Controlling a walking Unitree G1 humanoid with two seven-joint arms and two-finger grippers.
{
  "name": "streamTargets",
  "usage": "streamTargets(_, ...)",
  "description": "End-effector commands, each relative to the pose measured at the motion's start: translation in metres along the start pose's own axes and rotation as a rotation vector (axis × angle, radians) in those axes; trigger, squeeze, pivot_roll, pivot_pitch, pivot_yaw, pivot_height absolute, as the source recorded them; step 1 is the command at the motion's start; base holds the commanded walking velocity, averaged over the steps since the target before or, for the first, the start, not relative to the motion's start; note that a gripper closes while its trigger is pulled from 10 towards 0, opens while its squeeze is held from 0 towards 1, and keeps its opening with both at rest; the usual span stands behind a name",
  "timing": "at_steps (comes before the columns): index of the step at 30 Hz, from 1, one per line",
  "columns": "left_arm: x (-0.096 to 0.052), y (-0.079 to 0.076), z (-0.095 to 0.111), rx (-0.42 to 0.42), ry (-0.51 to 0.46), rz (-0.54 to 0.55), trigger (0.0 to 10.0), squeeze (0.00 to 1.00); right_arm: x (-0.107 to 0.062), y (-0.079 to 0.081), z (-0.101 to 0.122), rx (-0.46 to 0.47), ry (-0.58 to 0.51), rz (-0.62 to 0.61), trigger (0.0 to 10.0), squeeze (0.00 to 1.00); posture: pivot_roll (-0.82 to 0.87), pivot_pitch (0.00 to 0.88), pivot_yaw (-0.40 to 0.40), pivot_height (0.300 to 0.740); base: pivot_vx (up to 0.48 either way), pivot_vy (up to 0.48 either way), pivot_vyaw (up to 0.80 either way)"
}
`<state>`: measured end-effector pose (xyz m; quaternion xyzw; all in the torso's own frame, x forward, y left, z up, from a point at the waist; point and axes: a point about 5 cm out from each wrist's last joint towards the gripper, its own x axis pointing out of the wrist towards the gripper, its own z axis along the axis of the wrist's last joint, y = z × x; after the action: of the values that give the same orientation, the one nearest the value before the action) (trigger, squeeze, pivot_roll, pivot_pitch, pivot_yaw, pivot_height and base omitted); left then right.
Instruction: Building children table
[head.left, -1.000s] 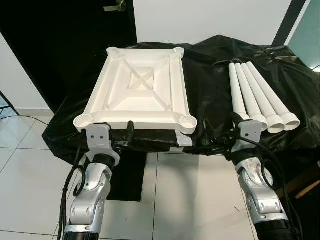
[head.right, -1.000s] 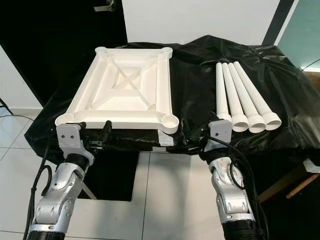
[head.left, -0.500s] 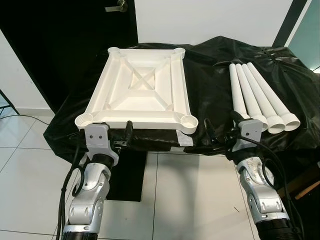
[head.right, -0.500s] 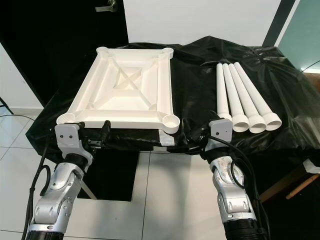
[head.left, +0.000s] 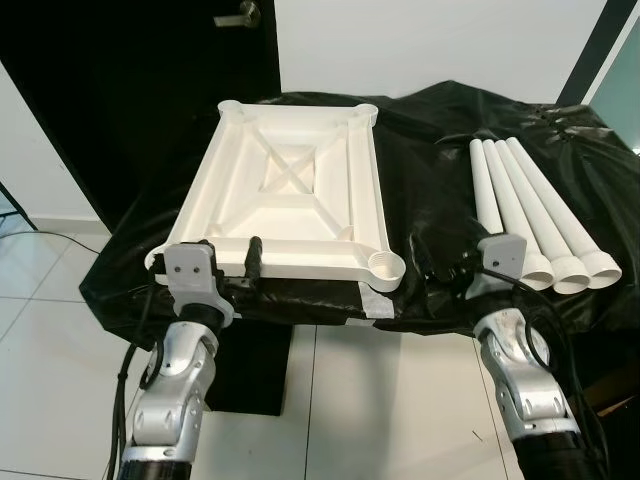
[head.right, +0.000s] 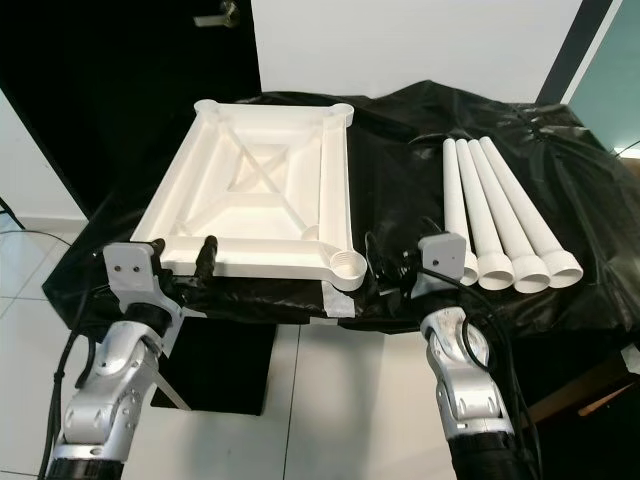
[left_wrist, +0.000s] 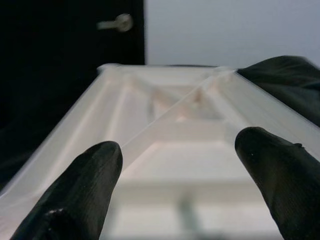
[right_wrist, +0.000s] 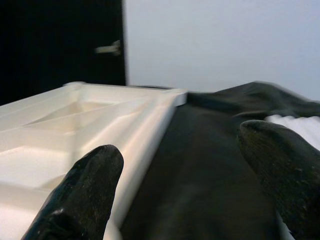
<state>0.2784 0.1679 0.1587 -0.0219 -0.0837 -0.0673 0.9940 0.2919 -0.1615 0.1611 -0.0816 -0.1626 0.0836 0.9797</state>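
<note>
Tabletop (head.left: 290, 195), white and moulded, lies upside down on the left part of the desk (head.left: 430, 170), which is draped in black sheeting; you see its ribbed underside with a crossed brace at the centre and a round leg socket (head.left: 385, 266) at each corner, all sockets empty. Its long axis runs away from you, and its near short edge sits at the desk's front edge. Your left pincer (head.left: 235, 268) stands just before that near edge, toward its left end, with its two black fingers (left_wrist: 75, 200) spread apart and nothing between them; the left wrist view looks straight along the tabletop's underside. Moving right, the near right socket overhangs the desk front beside a strip of pale tape (head.left: 372, 300). Your right pincer (head.right: 385, 262) hovers at the desk edge in the gap between the tabletop and the legs, likewise parted and empty, the tabletop's right rim on one side of its wrist view and black sheeting ahead. Farther right, four white legs (head.left: 535, 215) lie side by side, touching, their long axes also running away from you and fanning slightly, with the wide open ends nearest you. The right arm is clearly the nearer to them: the innermost leg's open end lies just beside that wrist. By this reading, the next move is forward over the desk with both pincers, still empty.
</note>
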Motion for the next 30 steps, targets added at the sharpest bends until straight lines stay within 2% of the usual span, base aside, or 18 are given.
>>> streamTargets(1, 0.0024, -0.0105, 0.0025, -0.019, -0.008, -0.057, 10.0, 0.0, -0.0037, -0.0072, -0.0025, -0.007, 0.012, -0.018, 10.0, 0.0, 0.06, 0.0, -0.033, 0.74, 0.281, 0.0, 0.0)
streamTargets(26, 0.0029, -0.0066, 0.0054, -0.026, -0.013, -0.046, 10.0, 0.0, -0.0022, -0.0056, -0.0027, -0.012, 0.011, -0.015, 10.0, 0.0, 0.06, 0.0, -0.029, 0.74, 0.275, 0.0, 0.0)
streamTargets(30, 0.0034, -0.0057, 0.007, -0.022, -0.027, -0.03, 10.0, 0.0, -0.0022, -0.0058, -0.0025, -0.012, 0.011, -0.016, 10.0, 0.0, 0.06, 0.0, -0.029, 0.74, 0.0, 0.0, 0.0)
